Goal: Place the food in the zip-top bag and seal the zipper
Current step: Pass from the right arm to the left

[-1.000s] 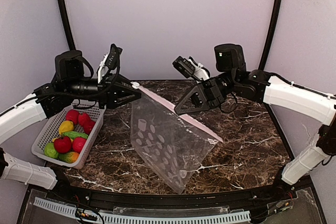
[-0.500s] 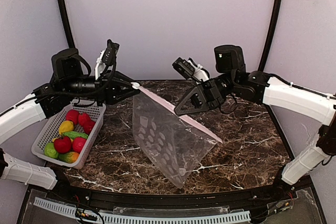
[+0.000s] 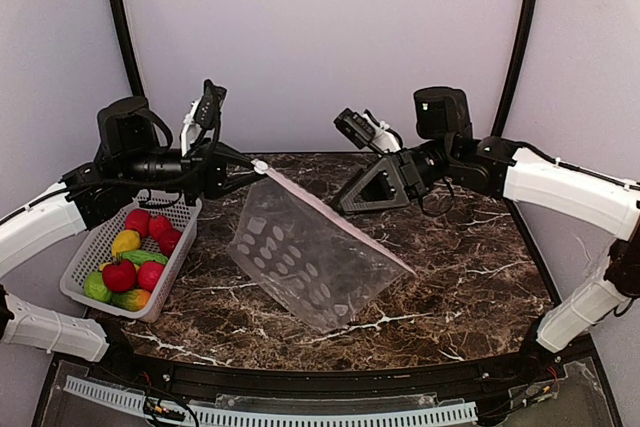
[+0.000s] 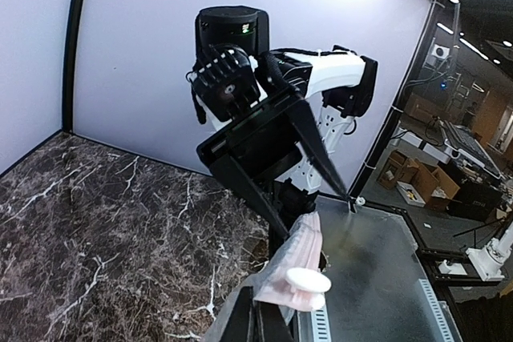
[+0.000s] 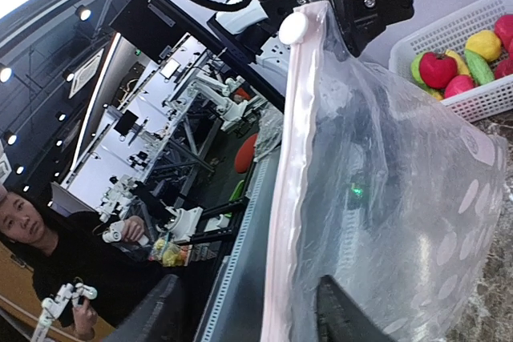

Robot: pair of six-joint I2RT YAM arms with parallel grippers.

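0 items bagged: the food (image 3: 122, 275) all sits in the basket (image 3: 80, 259), left of frame. Left gripper (image 3: 248, 161) pinches the zipper (image 3: 295, 188) end of the zip-top bag (image 3: 300, 257), mid-frame; right gripper (image 3: 342, 207) straddles the strip, jaws apart.

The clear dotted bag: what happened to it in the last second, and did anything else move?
The bag swung its hanging lower part up and toward the left arm's side, so it now slants instead of drooping to a low point. The left gripper stays pinched on the zipper by the slider. The right gripper still straddles the zipper, fingers apart. The food remains in the basket.
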